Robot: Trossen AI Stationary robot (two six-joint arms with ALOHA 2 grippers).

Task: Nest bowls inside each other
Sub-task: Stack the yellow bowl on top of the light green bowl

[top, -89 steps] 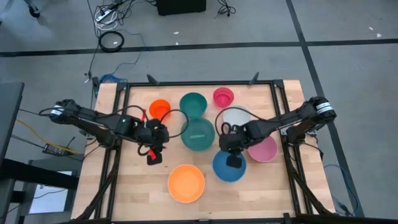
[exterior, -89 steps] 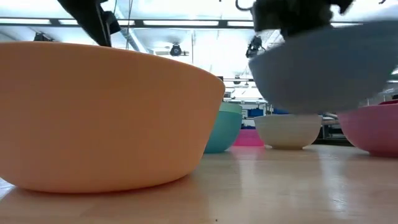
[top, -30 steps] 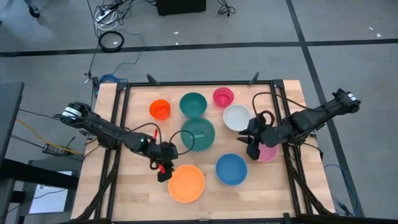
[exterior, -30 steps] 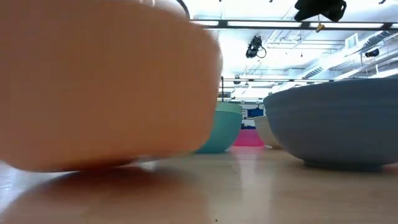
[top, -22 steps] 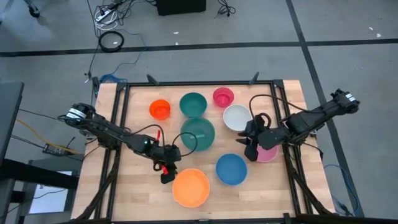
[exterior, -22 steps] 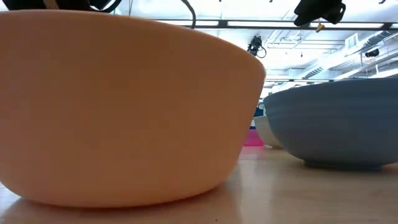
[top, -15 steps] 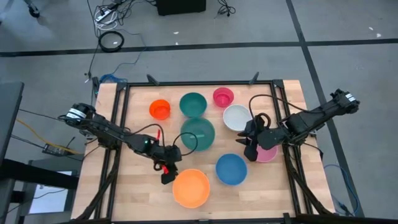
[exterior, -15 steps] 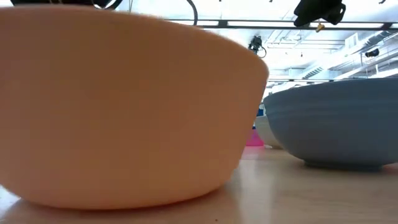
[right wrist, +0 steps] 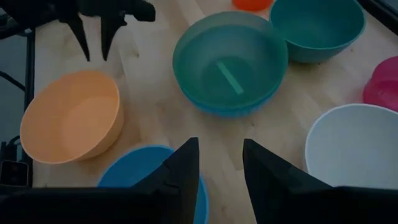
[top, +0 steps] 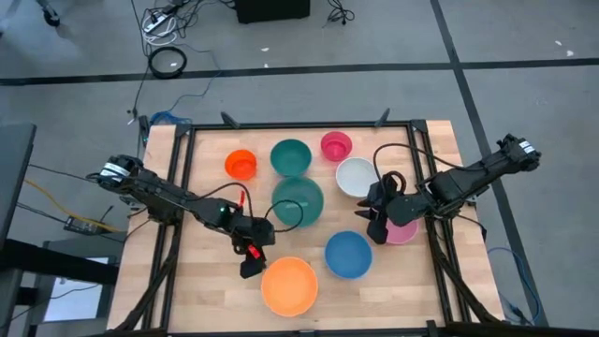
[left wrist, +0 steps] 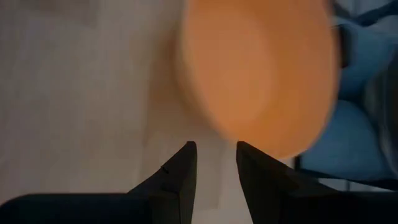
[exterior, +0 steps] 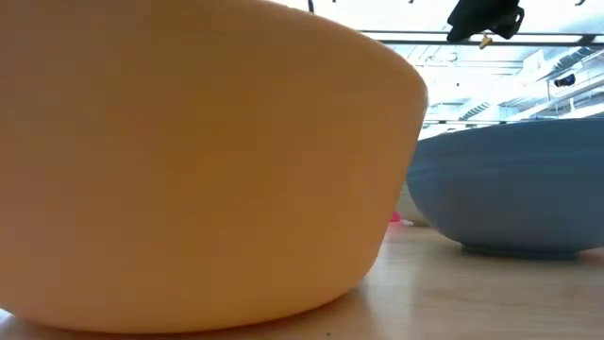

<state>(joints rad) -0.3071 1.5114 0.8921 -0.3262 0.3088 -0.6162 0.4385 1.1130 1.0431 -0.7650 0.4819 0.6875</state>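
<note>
Quick count of what's on the worktop [top: 201,281]: nine bowls, sitting in eight spots.

Three big singles: orange bowl [top: 289,285], blue bowl [top: 348,254] and pink bowl [top: 405,231]. Two mid-size ones: teal bowl [top: 291,156] and white bowl [top: 357,176]. Two little ones: orange-red bowl [top: 241,164] and magenta bowl [top: 336,145]. The last spot is a stack of two, a sage green bowl [right wrist: 230,59] inside a light blue bowl [right wrist: 231,111].

Two arms as well, one end effector each: left end effector [left wrist: 214,155] and right end effector [right wrist: 219,149].
</note>
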